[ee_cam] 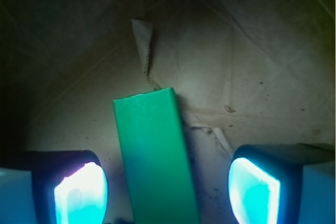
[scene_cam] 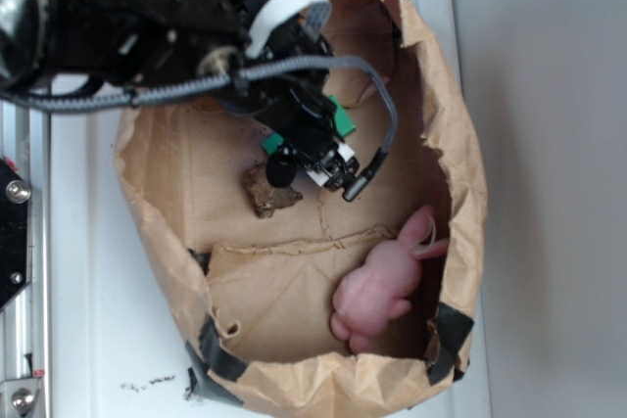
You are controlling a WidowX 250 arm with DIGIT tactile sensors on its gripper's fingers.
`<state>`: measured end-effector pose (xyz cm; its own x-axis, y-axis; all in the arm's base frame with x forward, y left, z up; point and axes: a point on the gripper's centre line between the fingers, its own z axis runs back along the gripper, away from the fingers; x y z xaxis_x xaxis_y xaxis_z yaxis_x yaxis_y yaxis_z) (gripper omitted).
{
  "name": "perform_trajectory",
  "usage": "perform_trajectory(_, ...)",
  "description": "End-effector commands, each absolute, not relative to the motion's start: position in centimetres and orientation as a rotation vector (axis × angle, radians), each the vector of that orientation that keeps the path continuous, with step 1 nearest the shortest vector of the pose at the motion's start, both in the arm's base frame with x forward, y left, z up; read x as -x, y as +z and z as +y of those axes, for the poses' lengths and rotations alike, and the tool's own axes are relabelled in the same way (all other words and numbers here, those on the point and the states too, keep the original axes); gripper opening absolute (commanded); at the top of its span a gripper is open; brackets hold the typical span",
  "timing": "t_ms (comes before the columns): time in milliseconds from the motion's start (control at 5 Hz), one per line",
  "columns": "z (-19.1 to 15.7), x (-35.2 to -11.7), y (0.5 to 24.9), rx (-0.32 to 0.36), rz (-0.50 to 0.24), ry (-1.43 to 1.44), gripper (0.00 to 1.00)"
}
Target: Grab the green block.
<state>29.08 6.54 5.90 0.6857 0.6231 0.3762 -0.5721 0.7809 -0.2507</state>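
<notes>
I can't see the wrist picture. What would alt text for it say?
A flat green block lies on creased brown paper, running up from the bottom edge between the two glowing fingers of the open tool. Neither finger touches it, and the edges of the picture are dark.

No readable text, label, brand, number or sign appears in either view.
</notes>
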Motion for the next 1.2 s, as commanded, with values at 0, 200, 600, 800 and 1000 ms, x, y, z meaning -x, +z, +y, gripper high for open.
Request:
perform_trajectory(0, 6.1, -29.1, 6.3, 0.097, -0.54, 0.645, 1.0)
perform_trajectory(200, 5.9, -29.2, 5.6, 0.08, -0.545, 0.637, 1.0)
perform_trajectory(600, 5.3, -29.2, 5.1, 0.064, -0.54, 0.629, 1.0)
perform_trajectory(800, 4.8, -29.1, 4.3, 0.05, -0.541, 0.624, 1.0)
perform_trajectory(1000, 4.4, -28.9, 4.0, 0.049, -0.537, 0.609, 1.0)
